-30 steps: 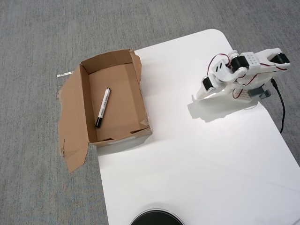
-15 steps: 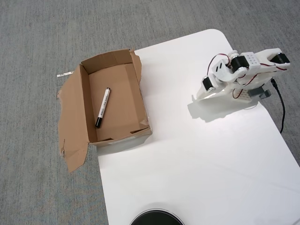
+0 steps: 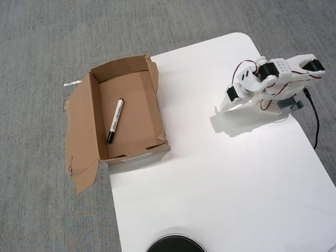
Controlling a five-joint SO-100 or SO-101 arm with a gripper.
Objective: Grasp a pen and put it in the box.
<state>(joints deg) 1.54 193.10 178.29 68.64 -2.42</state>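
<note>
The brown cardboard box lies at the left edge of the white table, with ragged flaps spread out over the grey carpet. The white pen lies inside on the box floor, roughly lengthwise, its black cap at the near end. My gripper is far to the right of the box, on the folded white arm at the table's back right. Its fingers point down-left, look closed together, and hold nothing.
A black round object pokes in at the bottom edge of the table. A black cable runs down from the arm's base at the right. Grey carpet surrounds the table on the left and back.
</note>
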